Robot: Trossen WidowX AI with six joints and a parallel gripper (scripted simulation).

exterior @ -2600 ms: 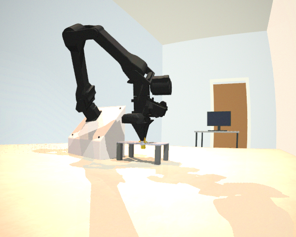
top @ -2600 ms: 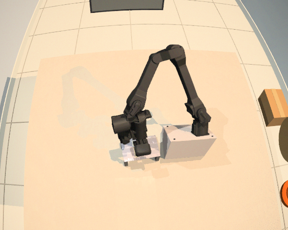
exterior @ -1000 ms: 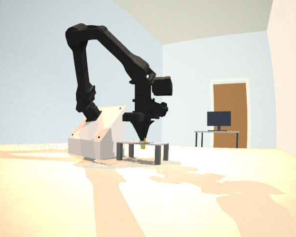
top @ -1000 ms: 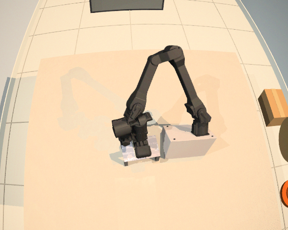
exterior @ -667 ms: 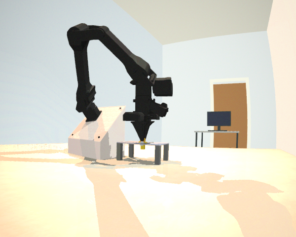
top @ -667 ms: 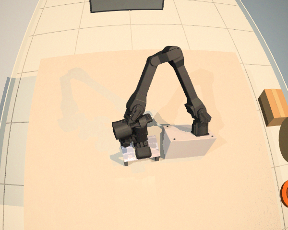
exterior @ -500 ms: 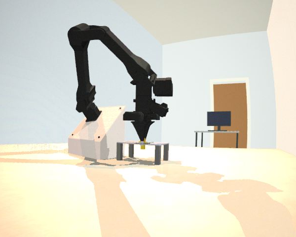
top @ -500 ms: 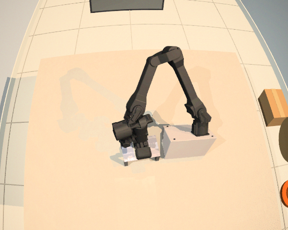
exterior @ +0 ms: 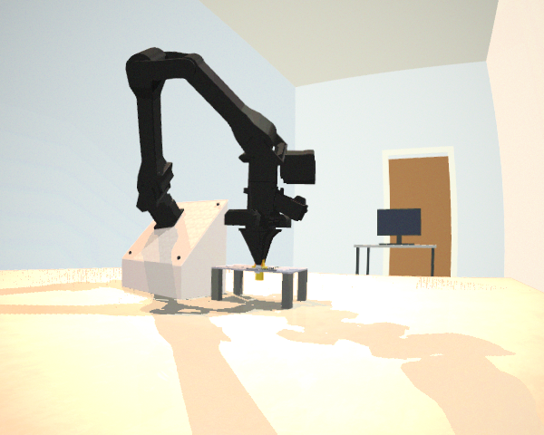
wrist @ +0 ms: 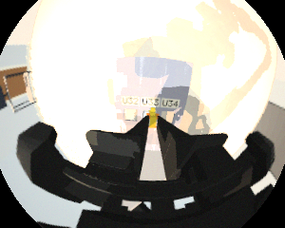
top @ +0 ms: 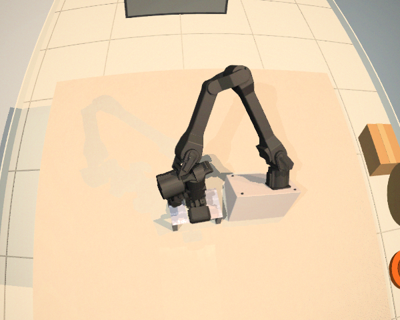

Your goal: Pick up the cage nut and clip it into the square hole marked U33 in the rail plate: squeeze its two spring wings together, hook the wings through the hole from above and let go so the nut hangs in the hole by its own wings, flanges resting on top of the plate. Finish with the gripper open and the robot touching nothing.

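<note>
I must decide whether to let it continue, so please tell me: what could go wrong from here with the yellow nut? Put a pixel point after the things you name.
The nut (exterior: 259, 275) (wrist: 153, 121) is between the fingers (exterior: 260, 263), with its lower part below the plate (exterior: 293, 269) (wrist: 154, 66). If the wings have not hooked, it may drop through when released.

The fingertips are right at the plate's top, so they could scrape it or drag the nut while opening.

The neighbouring holes are close; a sideways slip might catch an edge.

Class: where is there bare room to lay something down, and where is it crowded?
Tan mat beside the black-legged rail plate, away from the white wedge-shaped pedestal, looks bare. Crowded: the plate's middle, where the black pincer grips the yellow cage nut.
</note>
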